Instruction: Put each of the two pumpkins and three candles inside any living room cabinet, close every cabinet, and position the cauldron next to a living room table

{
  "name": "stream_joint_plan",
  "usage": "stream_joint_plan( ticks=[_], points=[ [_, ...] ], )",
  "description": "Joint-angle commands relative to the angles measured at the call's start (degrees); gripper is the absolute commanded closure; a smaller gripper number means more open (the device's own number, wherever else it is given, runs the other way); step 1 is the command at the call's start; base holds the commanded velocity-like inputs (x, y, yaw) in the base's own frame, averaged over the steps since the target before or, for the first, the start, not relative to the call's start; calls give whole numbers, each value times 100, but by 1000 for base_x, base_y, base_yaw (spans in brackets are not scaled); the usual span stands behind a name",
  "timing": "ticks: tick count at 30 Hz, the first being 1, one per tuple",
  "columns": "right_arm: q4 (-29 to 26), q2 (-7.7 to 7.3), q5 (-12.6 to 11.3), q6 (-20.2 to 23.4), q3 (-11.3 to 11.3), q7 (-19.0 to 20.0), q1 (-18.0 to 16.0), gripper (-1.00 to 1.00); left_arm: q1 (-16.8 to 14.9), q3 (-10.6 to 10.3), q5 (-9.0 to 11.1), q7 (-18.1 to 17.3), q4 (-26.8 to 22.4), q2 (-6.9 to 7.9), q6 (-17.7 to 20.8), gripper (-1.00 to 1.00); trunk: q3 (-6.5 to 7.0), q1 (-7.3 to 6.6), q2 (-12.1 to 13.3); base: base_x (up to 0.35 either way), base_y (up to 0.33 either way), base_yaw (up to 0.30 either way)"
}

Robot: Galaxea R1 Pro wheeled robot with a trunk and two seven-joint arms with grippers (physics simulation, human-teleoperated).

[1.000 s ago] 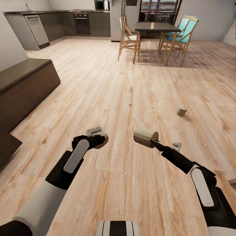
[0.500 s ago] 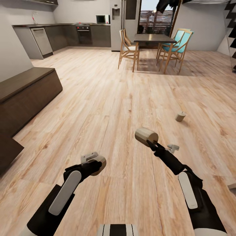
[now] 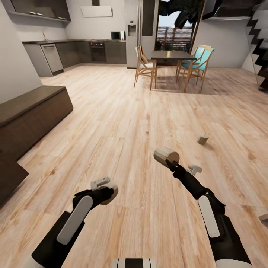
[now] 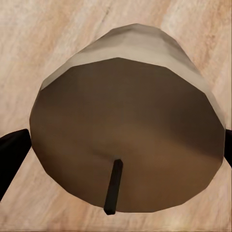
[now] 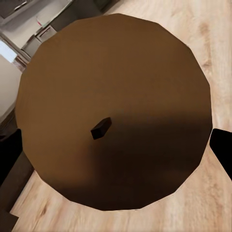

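Right gripper (image 3: pixel 172 163) clasping candle (image 3: pixel 165 155) (wick inward)

Beige-grey candles (image 3: pixel 166 155) with dark wicks — pale wood-grain floor (image 3: pixel 123 123), dark brown cabinet (image 3: pixel 31 115), teal chairs (image 3: pixel 203 57).

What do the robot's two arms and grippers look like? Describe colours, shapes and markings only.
Both arms are matt black with a long, rounded pale grey panel along the forearm and white sleeves nearer the trunk. The left gripper and right gripper are black with slim black fingers, and each has a small light grey block mounted beside the wrist. No loose cables or lettering are visible.
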Motion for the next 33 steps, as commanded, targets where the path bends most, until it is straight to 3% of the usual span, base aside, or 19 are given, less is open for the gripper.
stream_joint_plan(
  ticks=[1,3,4,5,7,11,16,21,26,29,31,33],
  points=[
    [-2,6,-43,55,-18,19,-3,100,-6,-11,45,56,39,5,-8,100,18,-4,0,0,0,0],
    [1,6,-42,55,-18,25,-1,100,-1,-7,30,57,395,6,-62,100,63,-9,2,0,0,0],
    [10,6,-42,45,-18,21,2,100,2,-15,14,-88,800,6,-426,100,86,-11,4,0,0,0],
    [54,7,-40,31,-18,20,13,100,3,-76,-219,-920,1377,28,-831,100,116,-14,5,0,0,-56],
    [57,7,-36,30,-18,20,15,100,8,-90,-340,-1060,1568,95,-873,100,177,-19,8,0,0,-61],
    [52,6,-25,29,-18,20,37,100,25,-123,-433,-1143,2006,147,-955,100,300,-29,13,0,0,-66],
    [50,8,67,28,-18,20,78,100,29,-168,-465,-1174,2244,170,-1583,100,454,-42,20,0,0,-68],
    [57,13,171,-275,-18,-1,86,100,30,-365,-693,-1176,2455,171,-1796,100,608,-55,26,0,0,-64],
    [188,147,665,-642,-16,-166,121,100,30,-437,-751,-1176,2618,159,-1821,100,753,-68,33,0,0,-16],
    [374,189,791,-919,-17,-241,130,100,30,-510,-762,-1176,2725,162,-1824,100,823,-76,37,0,0,-2],
    [937,201,943,-1338,-17,-314,144,100,30,-530,-831,-1172,2946,159,-1839,100,868,-81,40,0,0,0],
    [1136,205,1112,-1525,-17,-492,148,100,30,-531,-965,-1176,3186,157,-1938,100,913,-86,42,0,0,0]
  ],
)
